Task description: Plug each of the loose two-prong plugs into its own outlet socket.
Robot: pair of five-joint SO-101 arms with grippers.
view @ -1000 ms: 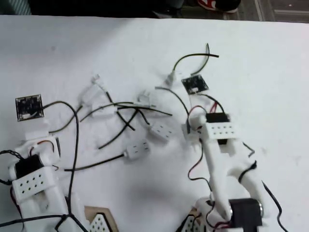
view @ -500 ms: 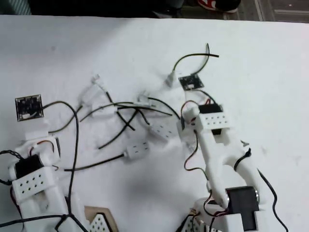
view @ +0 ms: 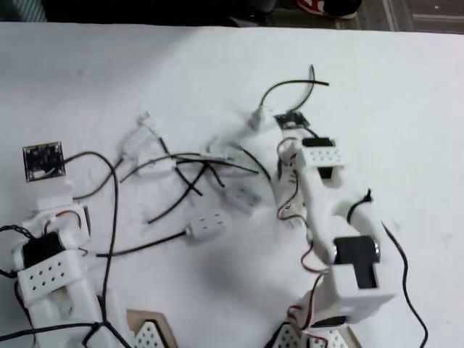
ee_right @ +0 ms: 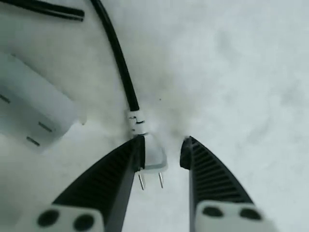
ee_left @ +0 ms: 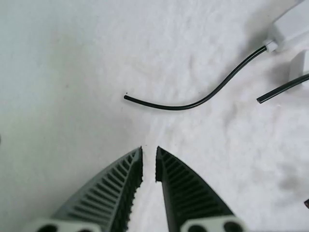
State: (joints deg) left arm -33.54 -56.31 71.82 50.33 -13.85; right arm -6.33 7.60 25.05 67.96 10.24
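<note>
No plug looks seated yet, and an outlet socket (view: 209, 225) lies loose at the middle of the tabletop (view: 406, 87). Low in the right wrist view, the right pincer (ee_right: 162, 145) stands released astride a two-prong plug (ee_right: 153, 155), one finger touching it. The left pincer (ee_left: 148, 153) is slightly open and holds nothing.

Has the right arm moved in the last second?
Yes. The right arm has stretched toward the far table edge, its wrist now nearer the loose plug.
</note>
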